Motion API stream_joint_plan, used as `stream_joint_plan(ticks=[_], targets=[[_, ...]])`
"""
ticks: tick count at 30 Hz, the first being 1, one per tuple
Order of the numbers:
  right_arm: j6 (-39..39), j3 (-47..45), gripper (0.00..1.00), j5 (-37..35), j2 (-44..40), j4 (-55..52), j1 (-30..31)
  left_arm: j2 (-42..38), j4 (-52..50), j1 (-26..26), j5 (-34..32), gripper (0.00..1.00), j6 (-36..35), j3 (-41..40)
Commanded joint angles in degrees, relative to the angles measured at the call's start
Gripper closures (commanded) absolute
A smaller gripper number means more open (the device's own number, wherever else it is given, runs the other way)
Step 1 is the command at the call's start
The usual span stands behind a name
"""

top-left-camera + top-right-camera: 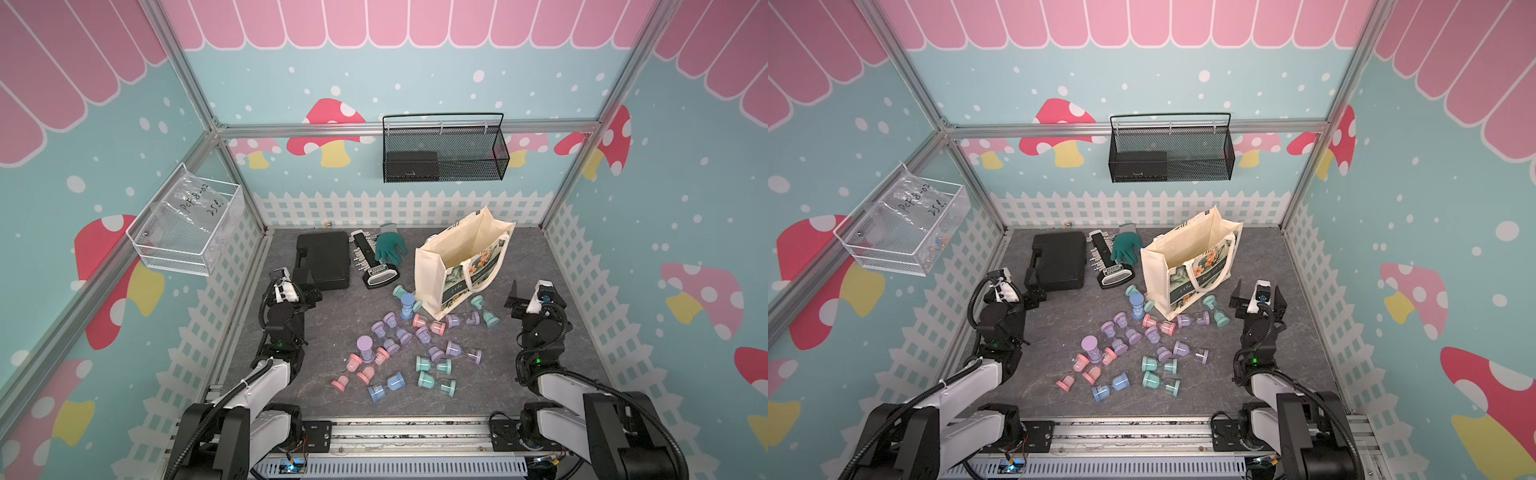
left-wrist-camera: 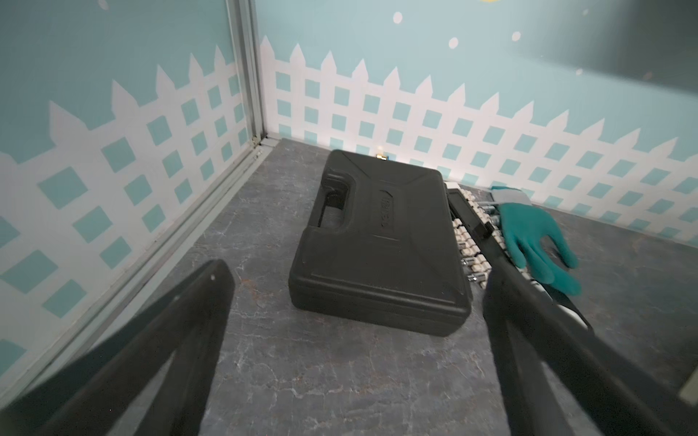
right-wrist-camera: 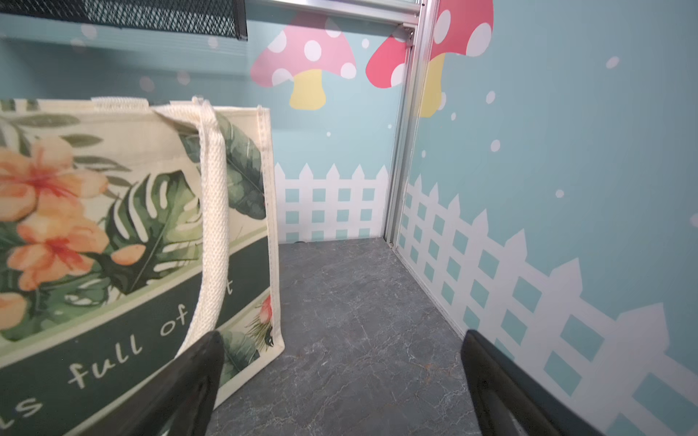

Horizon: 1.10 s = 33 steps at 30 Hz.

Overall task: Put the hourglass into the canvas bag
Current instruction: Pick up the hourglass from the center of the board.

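While lots of small hourglasses (image 1: 424, 334) are lying all over the gray table (image 1: 307, 395), none is sitting in a gripper yet. One teal hourglass (image 1: 485, 311) is lying right by the canvas bag (image 1: 432, 270), w/ pink & purple ones just beside it. Bag is standing up, top open, handle hanging down its front. R gripper (image 3: 342, 336) is waiting beside the bag, jaws wide apart, holding nothing. L gripper (image 2: 357, 268) is the same, facing a black case (image 2: 377, 234). Maybe trouble: round hourglasses are crowding together, so a finger could be bumping one & rolling it away, or tipping the soft bag.
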<state>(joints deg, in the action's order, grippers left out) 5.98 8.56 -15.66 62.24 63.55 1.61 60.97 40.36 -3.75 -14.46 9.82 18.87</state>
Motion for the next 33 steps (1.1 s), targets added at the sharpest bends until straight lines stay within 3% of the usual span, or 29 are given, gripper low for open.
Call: stream_joint_plan(ticks=[1,3,5,9,13,19,26,33], targets=[[8.7,5.42,0.0,0.99,-4.5,-16.82,0.33,-3.34,-14.22,0.8,2.01,0.01,9.12,5.54],[11.5,9.65,0.0,3.44,-6.08,-26.68,0.22,-4.97,-21.67,1.19,2.63,0.0,13.98,8.99],[8.19,11.21,0.01,10.13,-6.66,-29.38,0.27,-5.7,-21.83,1.62,5.7,0.01,16.09,9.49],[19.82,6.56,0.0,9.03,-10.39,-25.86,0.28,-7.41,-21.99,2.85,9.09,0.01,23.49,8.52],[23.86,5.17,0.0,12.56,-14.39,-27.75,0.25,-7.28,-33.26,2.91,11.04,0.01,24.8,13.17],[24.08,11.62,0.0,15.6,-12.93,-40.83,0.32,-7.33,-39.95,2.38,12.39,0.01,26.86,14.49],[26.56,16.53,0.0,19.44,-10.39,-52.45,2.64,-9.13,-44.82,-3.7,11.81,0.01,29.62,13.65],[22.11,22.04,0.0,17.66,-7.95,-62.82,13.43,-11.81,-54.34,-10.46,9.44,0.01,31.42,14.68]])
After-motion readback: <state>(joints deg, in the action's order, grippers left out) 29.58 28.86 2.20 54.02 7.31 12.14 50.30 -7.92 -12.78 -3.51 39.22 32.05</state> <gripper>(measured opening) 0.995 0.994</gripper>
